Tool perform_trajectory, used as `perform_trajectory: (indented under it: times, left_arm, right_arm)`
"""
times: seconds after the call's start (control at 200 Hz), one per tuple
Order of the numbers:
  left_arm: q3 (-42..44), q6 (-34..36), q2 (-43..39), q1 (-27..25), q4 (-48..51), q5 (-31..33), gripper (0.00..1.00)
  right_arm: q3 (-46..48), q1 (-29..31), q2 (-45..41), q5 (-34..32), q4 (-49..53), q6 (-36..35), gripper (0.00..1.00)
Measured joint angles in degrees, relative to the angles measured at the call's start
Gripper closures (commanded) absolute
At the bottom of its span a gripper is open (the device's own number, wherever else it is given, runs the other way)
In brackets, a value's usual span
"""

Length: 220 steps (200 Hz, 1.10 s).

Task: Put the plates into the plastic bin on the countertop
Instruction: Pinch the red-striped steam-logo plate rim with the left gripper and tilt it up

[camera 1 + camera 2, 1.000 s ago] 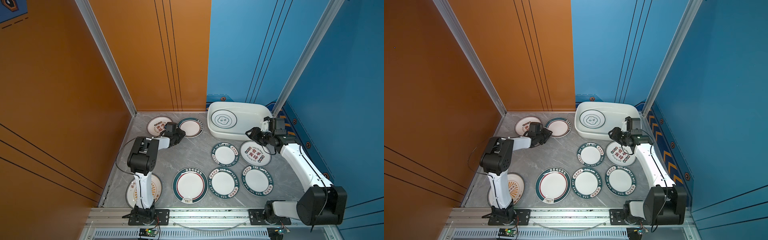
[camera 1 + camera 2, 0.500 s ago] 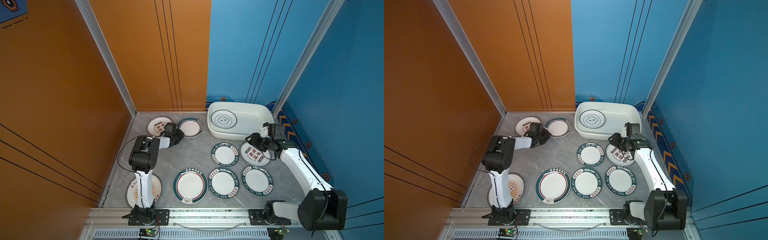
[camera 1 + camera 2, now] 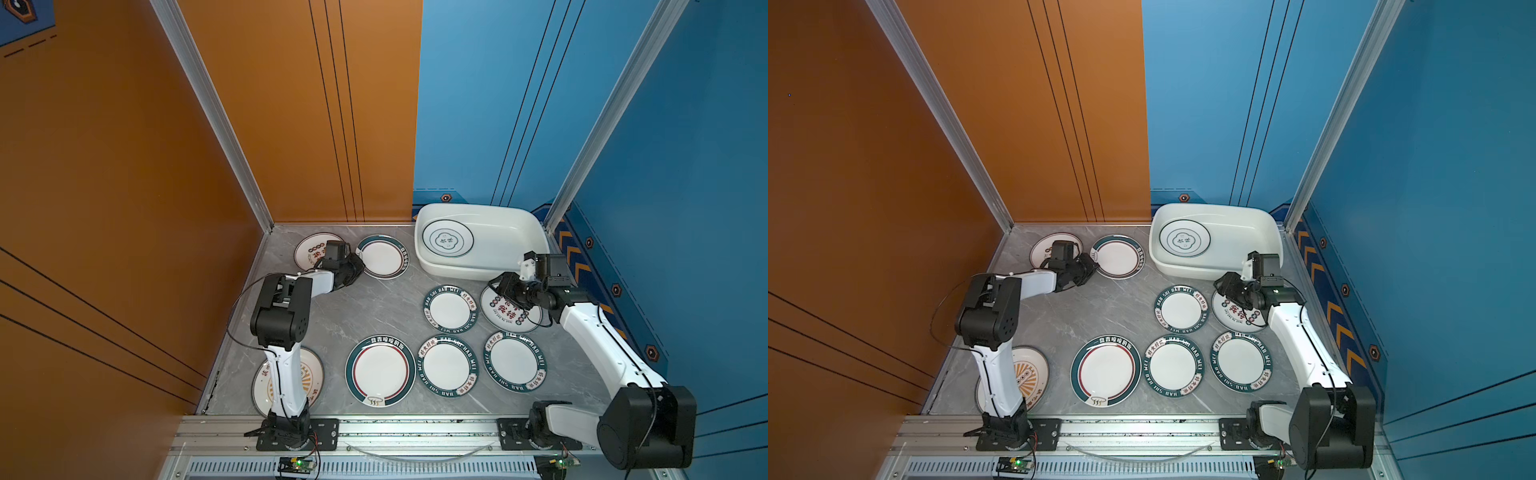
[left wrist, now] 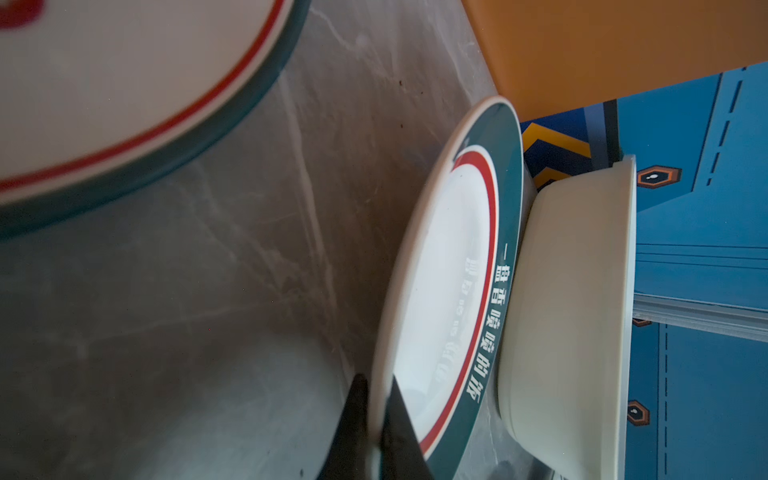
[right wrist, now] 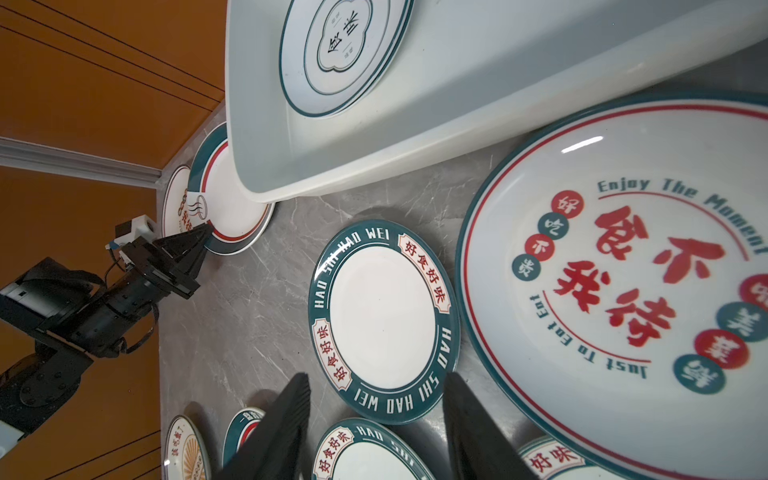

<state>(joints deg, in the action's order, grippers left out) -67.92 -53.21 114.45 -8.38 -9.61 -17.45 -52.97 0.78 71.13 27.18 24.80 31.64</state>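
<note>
The plates lie mostly on the grey table (image 3: 374, 307). One flower plate (image 3: 447, 238) lies flat inside the white bin (image 3: 519, 232), at its left end. The bin stands at the back of the table, by the blue wall.

The left tool (image 4: 376, 386) is shut tight on the rim of a green-rim plate (image 3: 382, 256), which sits at the back, just beside the bin. One finger (image 4: 353, 415) is under the rim and one is on top. I cannot tell if this plate is off the table.

The right tool (image 5: 376, 380) hangs near the bin, over the back edge of the big red-word plate (image 3: 511, 318). Its jaws stand apart and hold nothing.

Three small lettered plates (image 3: 450, 309) (image 3: 447, 365) (image 3: 514, 361) lie close by. A wide ringed plate (image 3: 380, 371) lies at the front. A sunburst plate (image 3: 313, 370) lies partly behind the left arm.
</note>
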Motion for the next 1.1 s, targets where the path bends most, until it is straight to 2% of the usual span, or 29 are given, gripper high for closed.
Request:
perform_trajectory:
  times: [0.105,0.215,0.26,0.42,0.821,1.101]
  left_arm:
    - [2.21,2.51,-3.58,0.7,3.98,-1.38,1.0]
    - [5.9,4.5,-7.98,1.57,7.37,-3.17,1.0]
    - [7.48,5.18,-9.84,1.77,8.68,-3.91,1.0]
    - [13.16,6.99,-17.99,2.08,11.65,-7.19,1.0]
    - [18.84,9.31,-39.52,0.17,18.4,-16.46,1.0]
    - [18.84,11.72,-42.8,-2.82,24.55,-19.61,1.0]
  right_arm:
    - [0.87,0.0,0.04,4.83,-3.1,0.81,0.29]
    - [1.09,0.31,0.98,10.05,-7.13,2.29,0.26]
    - [1.09,0.68,1.66,11.78,-8.76,3.08,0.21]
    - [1.09,3.13,3.96,15.85,-12.59,4.28,0.18]
    - [-1.44,12.26,13.68,19.76,-16.85,4.66,0.17]
    - [-3.48,18.69,17.4,20.72,-19.76,4.68,0.19]
